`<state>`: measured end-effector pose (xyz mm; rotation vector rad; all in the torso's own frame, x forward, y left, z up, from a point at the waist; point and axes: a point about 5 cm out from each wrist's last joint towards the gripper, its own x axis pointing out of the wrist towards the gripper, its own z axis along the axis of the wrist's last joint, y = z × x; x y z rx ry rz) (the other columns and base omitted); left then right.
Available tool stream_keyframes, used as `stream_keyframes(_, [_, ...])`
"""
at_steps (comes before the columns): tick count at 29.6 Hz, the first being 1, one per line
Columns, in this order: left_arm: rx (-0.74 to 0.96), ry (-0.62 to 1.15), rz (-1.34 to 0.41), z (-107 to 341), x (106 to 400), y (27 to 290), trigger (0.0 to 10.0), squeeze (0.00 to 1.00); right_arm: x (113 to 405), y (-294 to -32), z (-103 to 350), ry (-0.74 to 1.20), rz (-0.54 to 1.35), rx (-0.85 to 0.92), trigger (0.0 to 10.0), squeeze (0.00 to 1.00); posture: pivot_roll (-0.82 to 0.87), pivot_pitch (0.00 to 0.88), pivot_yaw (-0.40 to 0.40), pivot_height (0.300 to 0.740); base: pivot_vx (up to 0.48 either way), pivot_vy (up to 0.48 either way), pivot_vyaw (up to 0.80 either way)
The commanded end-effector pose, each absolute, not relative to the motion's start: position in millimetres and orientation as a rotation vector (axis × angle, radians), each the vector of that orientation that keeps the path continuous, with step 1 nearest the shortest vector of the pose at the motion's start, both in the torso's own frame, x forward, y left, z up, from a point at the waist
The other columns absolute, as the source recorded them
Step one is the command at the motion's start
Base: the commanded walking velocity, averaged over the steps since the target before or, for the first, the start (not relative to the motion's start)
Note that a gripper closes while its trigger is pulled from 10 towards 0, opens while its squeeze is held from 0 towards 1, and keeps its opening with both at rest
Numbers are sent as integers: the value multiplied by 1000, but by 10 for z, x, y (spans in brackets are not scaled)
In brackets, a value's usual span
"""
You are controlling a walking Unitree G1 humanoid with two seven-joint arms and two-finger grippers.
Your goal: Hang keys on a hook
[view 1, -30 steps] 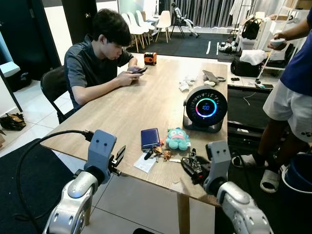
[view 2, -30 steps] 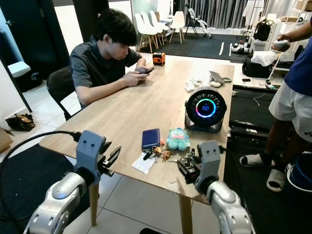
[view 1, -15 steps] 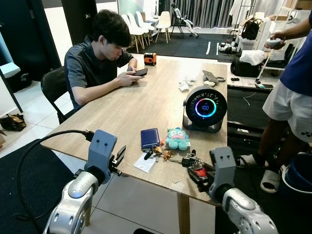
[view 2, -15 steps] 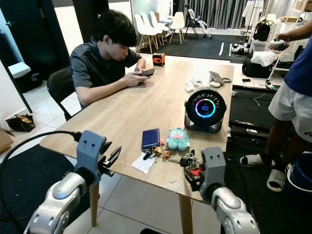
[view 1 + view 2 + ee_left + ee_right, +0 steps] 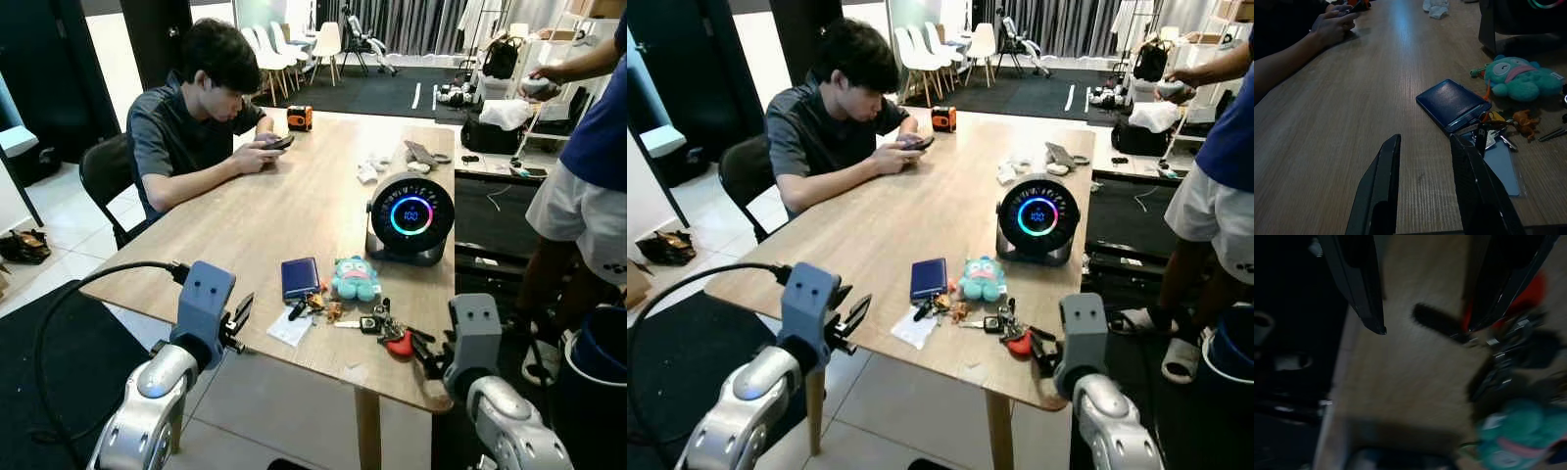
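A bunch of keys [image 5: 380, 324] with a red tag [image 5: 398, 345] lies near the wooden table's [image 5: 294, 201] front right edge. My right gripper [image 5: 425, 349] hovers just right of it, at the table edge. It is open, and the blurred right wrist view shows one finger [image 5: 1508, 279] beside the red tag [image 5: 1532, 290]. A second bunch of keys [image 5: 315, 305] with an orange charm lies by a blue wallet [image 5: 300, 277]. My left gripper [image 5: 240, 314] is open off the table's front edge, its fingers [image 5: 1386, 181] pointing over the wood toward the wallet [image 5: 1453, 104].
A teal plush [image 5: 355, 278] and a round black device with a glowing ring [image 5: 409, 217] stand behind the keys. A white card [image 5: 291, 326] lies at the front edge. One person [image 5: 191, 117] sits at the left with a phone; another person [image 5: 578, 186] stands at the right.
My right gripper has drawn back to the right, off the key bunch toward the table edge, and the red tag now lies uncovered. The left arm has not moved.
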<state>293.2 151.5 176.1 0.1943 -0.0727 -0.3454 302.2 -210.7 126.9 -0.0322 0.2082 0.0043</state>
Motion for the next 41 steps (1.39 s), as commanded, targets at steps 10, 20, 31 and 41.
stream_keyframes(10, [200, -37, -348, 1690, 2920, 1514, 10000, 0, 3246, -2049, 1492, 119, 48, -35, 10000, 0, 61, 96, 42, 740, 0, 0, 0])
stream_keyframes(20, [202, -32, -336, 1684, 2885, 1537, 10000, 0, 3302, -1783, 1247, 254, 158, 43, 10000, 0, 83, 110, 32, 740, 0, 0, 0])
stream_keyframes(31, [199, -31, -334, 1680, 2885, 1530, 10000, 0, 3243, -1560, 1301, 244, 321, 79, 10000, 0, 77, 111, 30, 740, 0, 0, 0])
stream_keyframes(41, [194, -30, -332, 1673, 2878, 1529, 10000, 0, 3004, -1413, 1250, 279, 415, 136, 10000, 0, 72, 115, 26, 740, 0, 0, 0])
